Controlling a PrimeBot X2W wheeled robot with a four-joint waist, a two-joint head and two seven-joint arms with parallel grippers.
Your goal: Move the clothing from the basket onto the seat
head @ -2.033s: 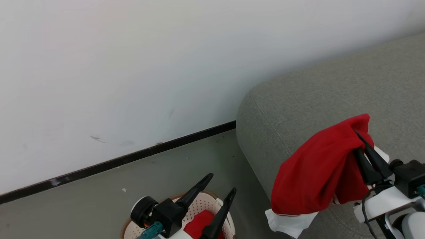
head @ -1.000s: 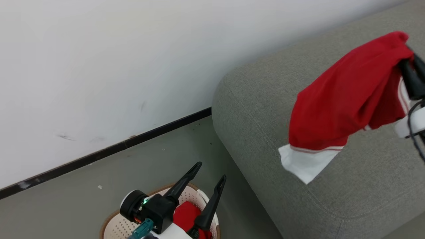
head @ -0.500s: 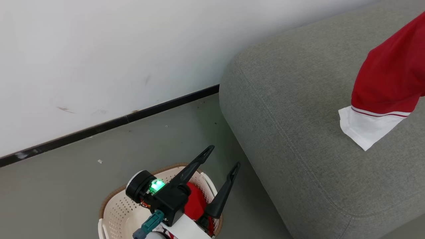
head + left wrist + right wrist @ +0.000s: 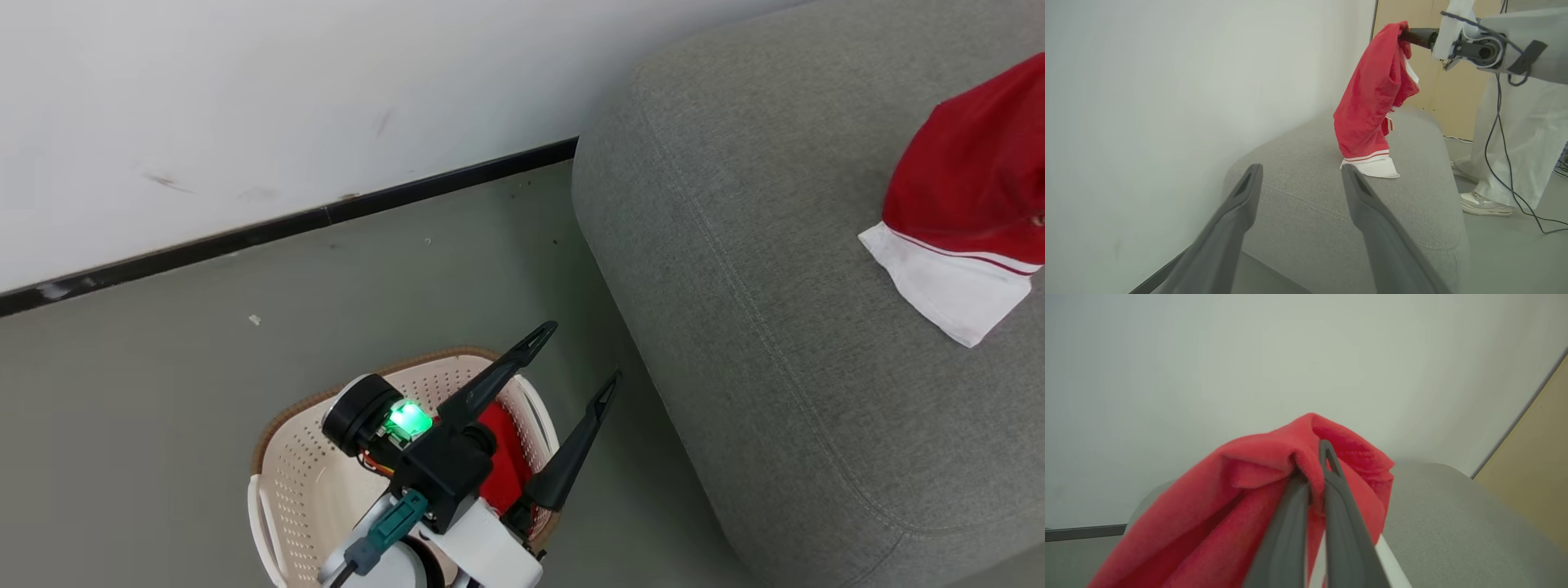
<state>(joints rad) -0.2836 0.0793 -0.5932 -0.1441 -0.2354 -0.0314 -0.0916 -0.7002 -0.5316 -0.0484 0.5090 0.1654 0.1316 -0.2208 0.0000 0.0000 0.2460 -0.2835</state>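
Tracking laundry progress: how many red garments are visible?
2 garments: one hanging from the right gripper over the seat; one in the basket behind the left gripper. Others may hide underneath.

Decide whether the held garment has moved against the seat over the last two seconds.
Yes. The garment has travelled inward from the seat's edge near its corner; its white hem now rests on the seat top.

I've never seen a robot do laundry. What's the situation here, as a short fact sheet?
Right gripper: jaws shut on a red garment
Red garment: hanging over the grey seat, white hem seemingly touching it
Left gripper: jaws open, empty, above the basket
Basket: on the floor beside the seat, more red clothing inside
Bystander: person's legs beyond the seat
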